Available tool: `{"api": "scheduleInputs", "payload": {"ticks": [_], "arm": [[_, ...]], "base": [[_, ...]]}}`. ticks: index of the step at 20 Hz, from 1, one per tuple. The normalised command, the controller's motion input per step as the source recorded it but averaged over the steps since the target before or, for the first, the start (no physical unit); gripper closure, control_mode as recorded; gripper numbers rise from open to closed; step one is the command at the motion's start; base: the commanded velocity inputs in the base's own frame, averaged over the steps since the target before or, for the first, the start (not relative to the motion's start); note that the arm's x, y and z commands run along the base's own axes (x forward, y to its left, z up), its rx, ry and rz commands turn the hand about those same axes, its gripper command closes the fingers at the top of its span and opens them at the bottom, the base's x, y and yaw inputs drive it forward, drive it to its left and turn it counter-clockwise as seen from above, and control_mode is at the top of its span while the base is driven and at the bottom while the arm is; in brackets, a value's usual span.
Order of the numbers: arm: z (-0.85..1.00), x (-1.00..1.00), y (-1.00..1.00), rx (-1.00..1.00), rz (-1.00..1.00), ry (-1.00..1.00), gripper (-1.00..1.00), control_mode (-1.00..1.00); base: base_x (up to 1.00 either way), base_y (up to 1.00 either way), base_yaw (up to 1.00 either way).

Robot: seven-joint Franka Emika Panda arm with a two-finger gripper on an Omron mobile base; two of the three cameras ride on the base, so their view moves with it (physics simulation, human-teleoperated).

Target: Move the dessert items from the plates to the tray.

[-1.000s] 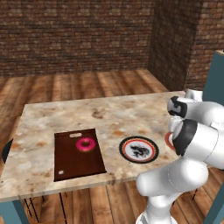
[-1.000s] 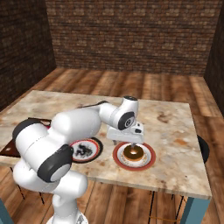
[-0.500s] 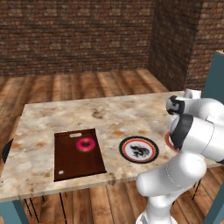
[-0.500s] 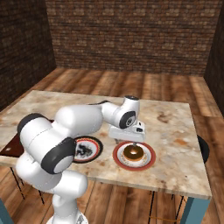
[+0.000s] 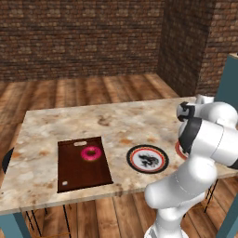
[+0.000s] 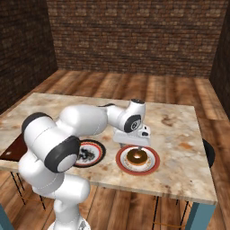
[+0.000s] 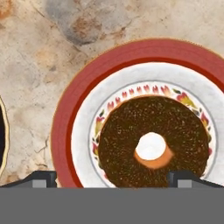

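The tray (image 5: 83,163) lies at the table's (image 5: 116,121) left, with one doughnut (image 5: 91,153) on its far half. Right of the tray sits a plate (image 5: 148,159). Further right, a second plate (image 6: 137,160) carries the other doughnut (image 6: 137,156).

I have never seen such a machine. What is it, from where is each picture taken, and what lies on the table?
It is a white robot arm with a two-finger gripper. Two pictures come from cameras behind the arm, left and right; the third looks down from the hand itself. On the marble table lie a dark brown wooden tray carrying a pink frosted doughnut, an empty black-rimmed plate, and a red-rimmed plate with a brown doughnut. The gripper hangs open above that brown doughnut and holds nothing.
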Motion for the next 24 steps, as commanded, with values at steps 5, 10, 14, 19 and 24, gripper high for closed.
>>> {"api": "scheduleInputs", "payload": {"ticks": [5,10,14,19,24], "arm": [[-0.30,0.00,0.02,0.00,0.00,0.00,-1.00,-1.00],[-0.24,-0.01,0.13,0.00,0.02,0.00,-1.00,-1.00],[-0.25,0.00,0.06,0.00,0.03,0.00,-1.00,-1.00],[-0.26,0.00,0.00,0.00,0.01,0.00,-1.00,-1.00],[-0.26,0.00,0.00,0.00,0.00,-0.01,-1.00,-1.00]], "base": [[0.00,0.00,0.00],[0.00,0.00,0.00],[0.00,0.00,0.00],[0.00,0.00,0.00],[0.00,0.00,0.00]]}}
